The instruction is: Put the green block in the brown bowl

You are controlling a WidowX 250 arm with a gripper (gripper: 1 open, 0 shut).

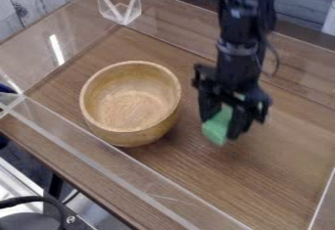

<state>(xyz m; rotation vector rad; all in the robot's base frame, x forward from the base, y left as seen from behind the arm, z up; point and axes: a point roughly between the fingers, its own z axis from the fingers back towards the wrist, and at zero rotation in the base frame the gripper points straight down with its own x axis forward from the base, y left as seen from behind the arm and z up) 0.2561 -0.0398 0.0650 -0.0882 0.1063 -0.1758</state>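
Note:
The green block (pixel 218 126) is clamped between the black fingers of my gripper (pixel 225 122), which is shut on it and holds it a little above the wooden table, just right of the brown bowl (pixel 131 101). The bowl is round, light-brown wood, and nothing lies inside it. The black arm comes down from the top of the camera view and hides the block's upper part.
A low clear acrylic wall (pixel 78 151) rings the wooden table. A clear plastic stand (pixel 119 7) sits at the back left. Open tabletop (pixel 262 185) lies to the right and in front of the gripper.

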